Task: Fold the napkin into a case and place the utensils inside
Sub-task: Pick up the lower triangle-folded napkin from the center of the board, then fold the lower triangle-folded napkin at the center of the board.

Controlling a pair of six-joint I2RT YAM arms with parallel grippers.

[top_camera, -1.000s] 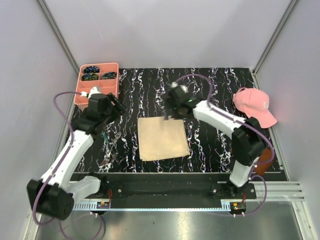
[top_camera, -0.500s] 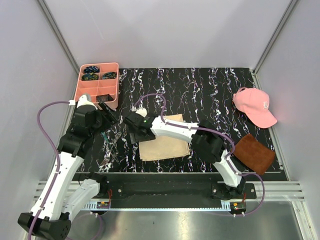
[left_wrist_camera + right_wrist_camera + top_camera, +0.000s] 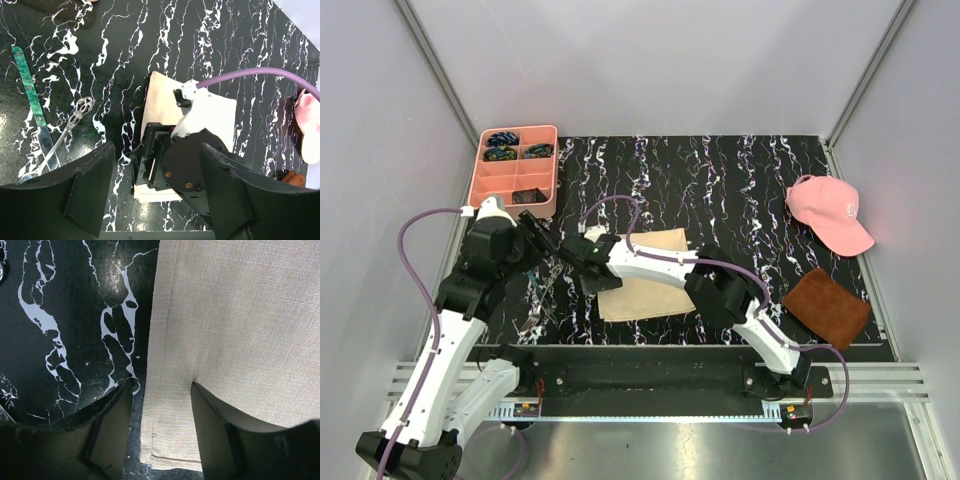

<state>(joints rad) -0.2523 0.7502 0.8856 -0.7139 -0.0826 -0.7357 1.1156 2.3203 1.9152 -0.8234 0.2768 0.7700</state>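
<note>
**While the napkin lies flat, no case is made and the utensils are out**

As the views show it, the napkin (image 3: 645, 300) lies spread on the surface (image 3: 740, 180) as a near-square tan sheet, with no narrow case shape. Whether it already has one fold in it, I cannot tell.

The right tool (image 3: 161, 390) is at the napkin's left edge, jaws apart and straddling the hem. One finger is on the cloth and dimples it; the other is on the surface just beside the napkin. The cloth between them looks flat, not pinched.

The left tool (image 3: 155, 192) hovers left of the napkin, spread wide, with nothing between its fingers.

The utensils (image 3: 60, 140) lie on the surface left of the napkin and apart from it, none on or in the cloth.

Judgement: early stage.
- **Done:** at most the set-up for a grasp at the left hem.
- **Left:** pinch that edge, fold the napkin down to a case, then pick up each utensil and slide it inside.
</note>
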